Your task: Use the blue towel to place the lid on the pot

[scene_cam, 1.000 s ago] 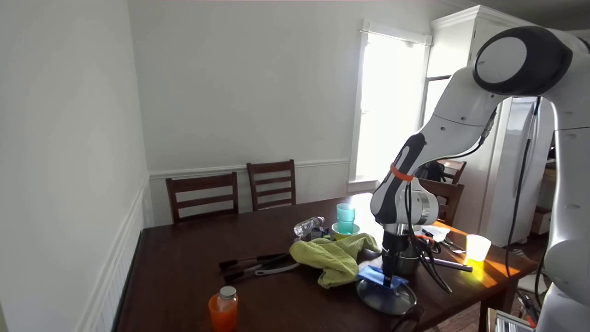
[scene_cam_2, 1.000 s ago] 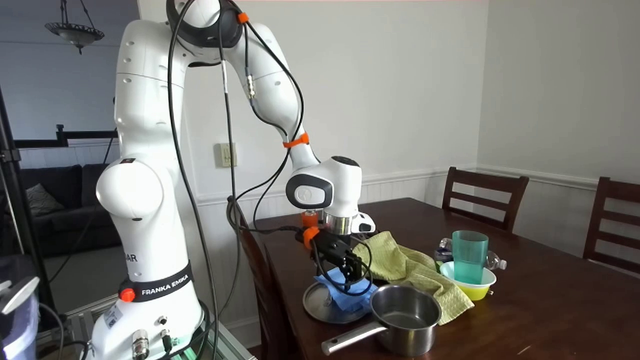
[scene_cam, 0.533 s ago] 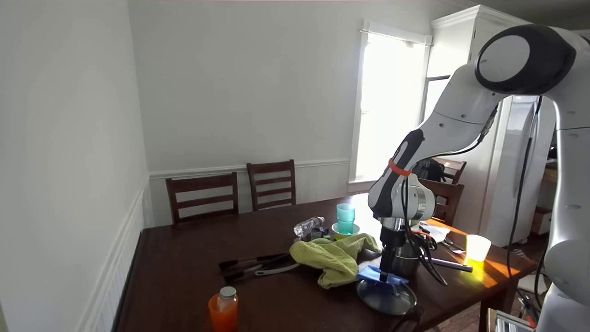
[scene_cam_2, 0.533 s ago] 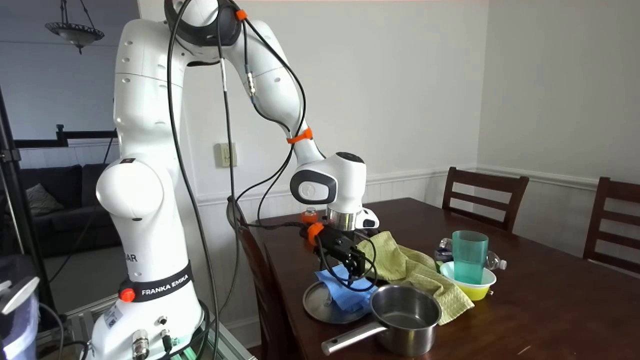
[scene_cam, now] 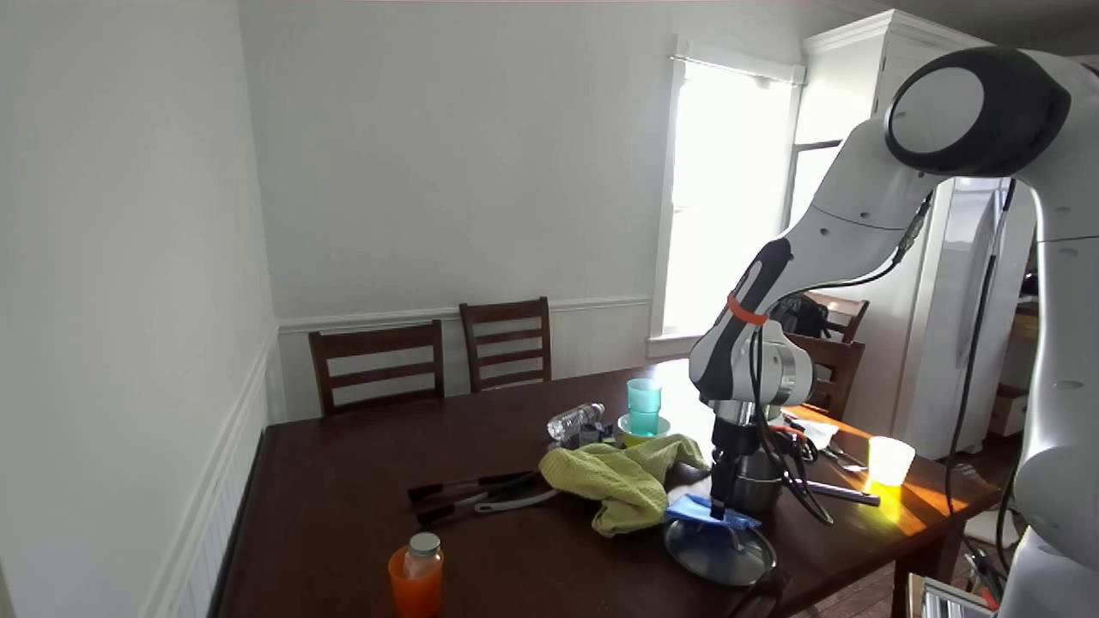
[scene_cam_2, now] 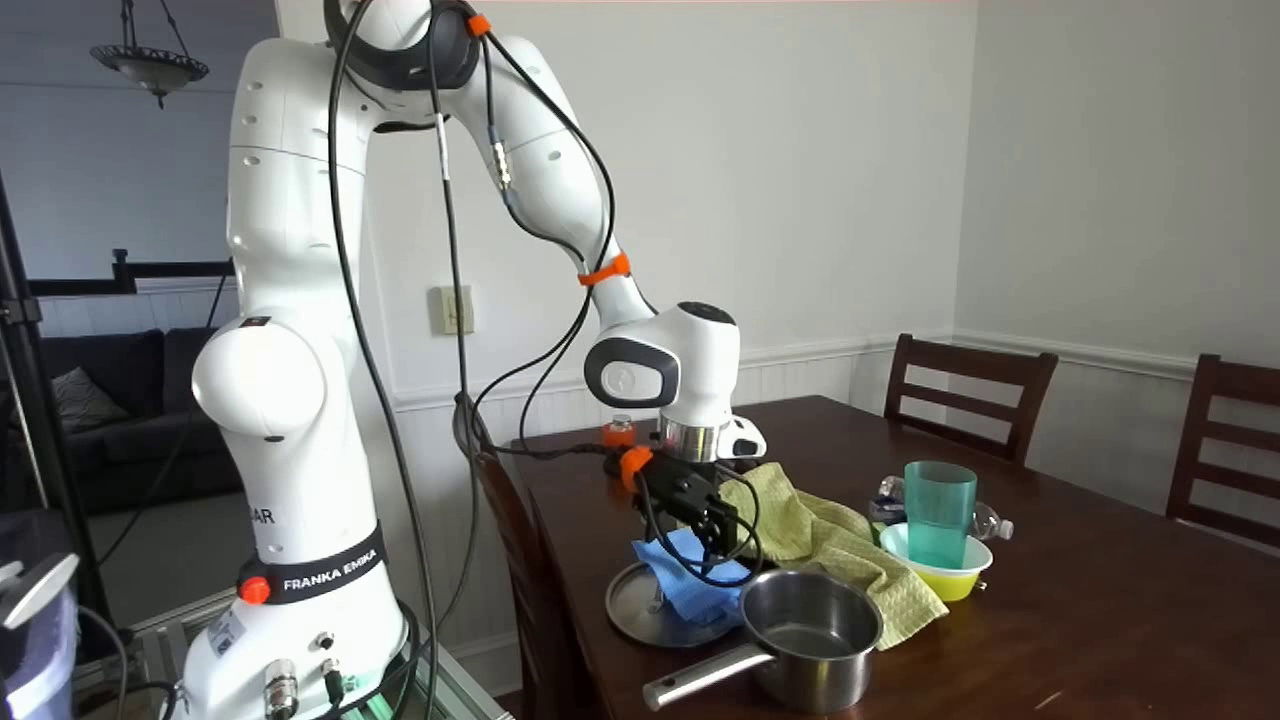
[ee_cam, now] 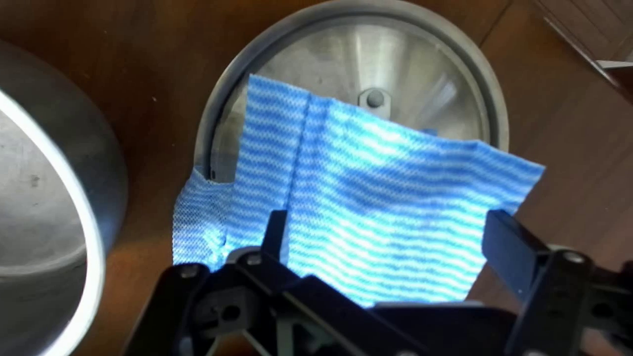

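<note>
Already, the towel [ee_cam: 376, 198] drapes across part of the lid [ee_cam: 341, 54], which lies on the surface [scene_cam_2: 1080, 590] just beside the pot [scene_cam_2: 815, 670]. The jaws stand wide apart over the towel with nothing in their hold; whether they touch it cannot be told. One end of the handle [ee_cam: 375, 98] shows past the towel's edge. The pot stands uncovered, a green cloth [scene_cam_2: 850, 550] near it. By all appearances only the draping is done; left are closing on the handle through the towel, lifting, and seating the lid on the pot.
</note>
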Controlling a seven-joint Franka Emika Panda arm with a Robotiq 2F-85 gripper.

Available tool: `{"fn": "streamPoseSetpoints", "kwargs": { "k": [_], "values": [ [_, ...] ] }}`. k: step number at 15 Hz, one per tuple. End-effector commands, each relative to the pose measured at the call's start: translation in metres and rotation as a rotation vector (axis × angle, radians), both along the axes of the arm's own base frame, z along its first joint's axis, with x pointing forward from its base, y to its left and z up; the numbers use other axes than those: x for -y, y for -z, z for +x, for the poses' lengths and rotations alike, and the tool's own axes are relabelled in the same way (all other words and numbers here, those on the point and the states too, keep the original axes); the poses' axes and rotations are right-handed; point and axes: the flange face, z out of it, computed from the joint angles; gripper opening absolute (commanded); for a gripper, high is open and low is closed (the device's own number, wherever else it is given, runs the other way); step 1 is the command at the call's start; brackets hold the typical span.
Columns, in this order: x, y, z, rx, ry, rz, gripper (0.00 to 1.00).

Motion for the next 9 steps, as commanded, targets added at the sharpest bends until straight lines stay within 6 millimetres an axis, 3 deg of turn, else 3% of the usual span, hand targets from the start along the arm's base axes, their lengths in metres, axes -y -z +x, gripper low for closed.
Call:
{"fn": "streamPoseSetpoints", "kwargs": {
  "k": [1, 9],
  "values": [
    [0.0, 0.008, -0.001, -0.018, -0.02, 0.033, 1.0],
    [-0.009, 0.024, 0.0, -0.037, -0.038, 0.022, 1.0]
  ]
}}
